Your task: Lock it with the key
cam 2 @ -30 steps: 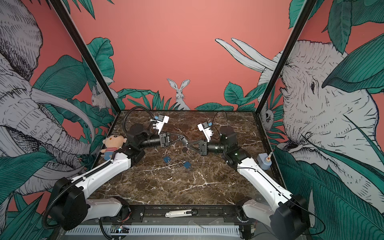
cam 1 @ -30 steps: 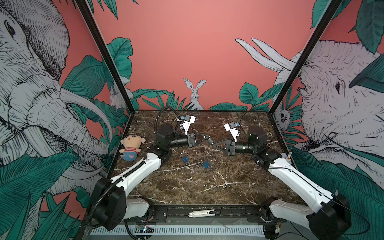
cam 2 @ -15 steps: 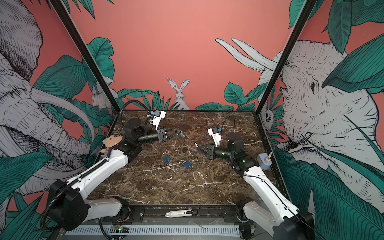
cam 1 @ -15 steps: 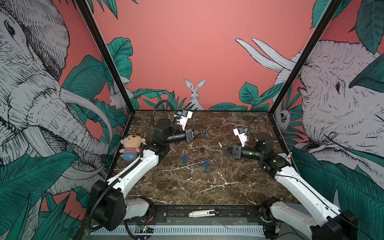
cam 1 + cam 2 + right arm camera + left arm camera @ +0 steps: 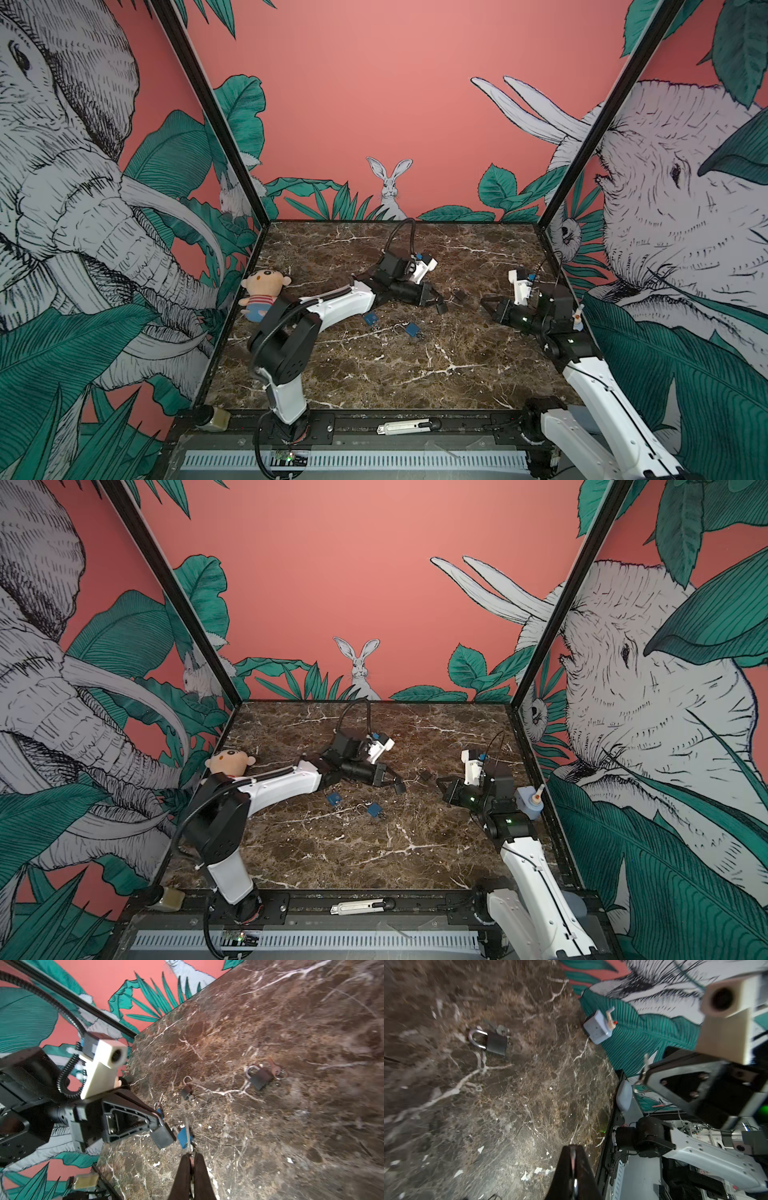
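My left gripper (image 5: 434, 302) (image 5: 573, 1148) is shut on the shackle of a dark padlock (image 5: 441, 308) (image 5: 163, 1136), which hangs from its tip low over the marble. Only a metal glint shows between the fingers in the left wrist view. My right gripper (image 5: 486, 302) (image 5: 192, 1156) is shut on a silver key (image 5: 188, 1136) whose blade sticks out past the fingertips, pointing towards the held padlock. A clear gap separates the key (image 5: 644, 1066) from the padlock. The padlock's keyhole is hidden.
Another dark padlock (image 5: 459, 295) (image 5: 494, 1043) with a key beside it lies between the grippers. A small dark padlock (image 5: 187, 1091) and two blue padlocks (image 5: 370, 318) (image 5: 412, 329) lie nearby. A plush doll (image 5: 262, 293) sits at the left wall, a blue bottle (image 5: 530, 802) at the right.
The grippers stood tip to tip over the middle a second ago. They have drawn apart: the right arm pulled back to the right with the key, the left dropped lower with the padlock.
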Controlling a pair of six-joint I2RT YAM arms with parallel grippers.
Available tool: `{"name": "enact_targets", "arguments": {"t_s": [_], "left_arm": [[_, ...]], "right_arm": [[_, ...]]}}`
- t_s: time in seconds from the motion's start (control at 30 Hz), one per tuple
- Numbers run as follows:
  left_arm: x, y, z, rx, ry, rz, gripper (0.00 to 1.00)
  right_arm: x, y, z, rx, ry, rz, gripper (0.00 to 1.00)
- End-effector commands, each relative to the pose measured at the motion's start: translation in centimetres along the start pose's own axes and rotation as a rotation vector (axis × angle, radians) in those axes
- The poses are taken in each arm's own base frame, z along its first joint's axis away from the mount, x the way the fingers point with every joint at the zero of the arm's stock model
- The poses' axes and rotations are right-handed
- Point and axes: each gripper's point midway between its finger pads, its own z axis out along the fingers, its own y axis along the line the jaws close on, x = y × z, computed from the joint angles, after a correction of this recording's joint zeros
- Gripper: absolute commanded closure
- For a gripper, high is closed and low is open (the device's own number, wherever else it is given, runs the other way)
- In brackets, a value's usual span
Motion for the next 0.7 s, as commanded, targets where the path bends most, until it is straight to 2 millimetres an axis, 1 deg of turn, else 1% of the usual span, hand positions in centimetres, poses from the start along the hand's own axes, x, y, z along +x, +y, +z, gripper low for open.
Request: {"name": "enact_targets", "arguments": {"t_s": [0.0,0.07,0.13,0.33,0.43,0.67], "left_arm": [[-0.5,-1.2,2.0,0.004,0.019,0.035,1.0],[-0.3,-1.2,3.6,0.012,0.045,0.035,1.0],[0.0,-0.7,5.3,0.004,0.069,0.027,1.0],[0.6,0.7,8.9,0.011,0.131,-0.001,1.0],[0.9,1.5,10.1,0.0,0.153,-0.016,1.0],[1.4,3.0,11.8,-0.027,0.176,-0.05,1.0]], "right_arm": [[-0.1,-1.6,-0.6,0.056,-0.011,0.026,1.0],[-0.3,-1.9,-0.7,0.055,-0.016,0.034,1.0],[-0.6,-2.2,-0.9,0.063,-0.019,0.027,1.0],[-0.5,-2.1,-0.8,0.064,0.004,0.005,1.0],[-0.3,-2.1,-1.0,0.063,0.007,-0.006,1.0],[0.1,-2.4,-0.6,0.065,0.027,-0.014,1.0]]}}
